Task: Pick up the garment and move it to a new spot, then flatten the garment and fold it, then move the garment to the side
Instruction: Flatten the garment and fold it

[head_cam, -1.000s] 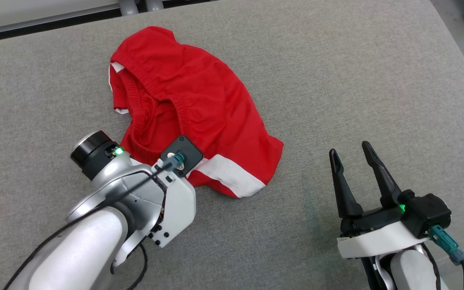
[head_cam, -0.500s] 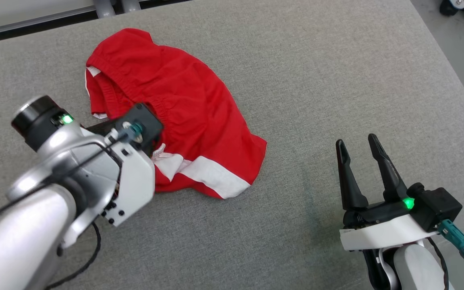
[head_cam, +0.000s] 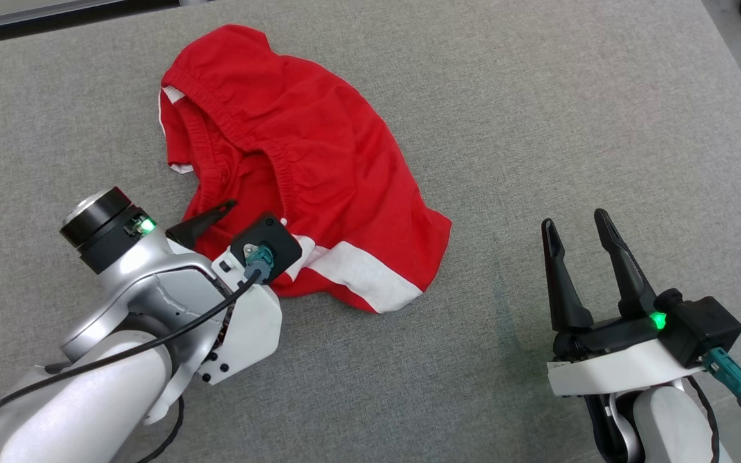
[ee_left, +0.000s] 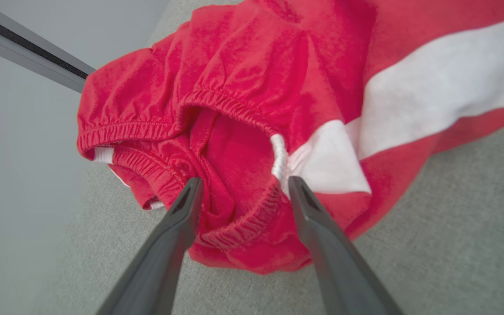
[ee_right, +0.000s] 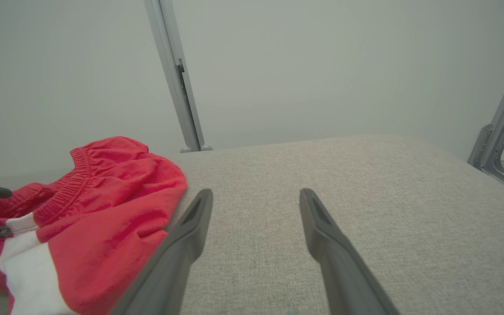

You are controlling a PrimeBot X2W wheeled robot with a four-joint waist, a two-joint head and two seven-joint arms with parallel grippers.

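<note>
Left wrist view, left pincer [ee_left: 245,179] spread wide astride waistband of garment [ee_left: 243,78] (gripping nothing), forearm angled down

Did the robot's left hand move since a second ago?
Yes. In the head view the left gripper has opened and slid a little left, away from the white stripe on the red shorts.

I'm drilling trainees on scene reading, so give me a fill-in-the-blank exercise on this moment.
The shorts are red with a ____ stripe.
The left pincer is ____, its fingers straddling the elastic waistband.
The right pincer is over the ____ fabric surface, apart from the shorts.
Missing words: white; open; grey.
</note>
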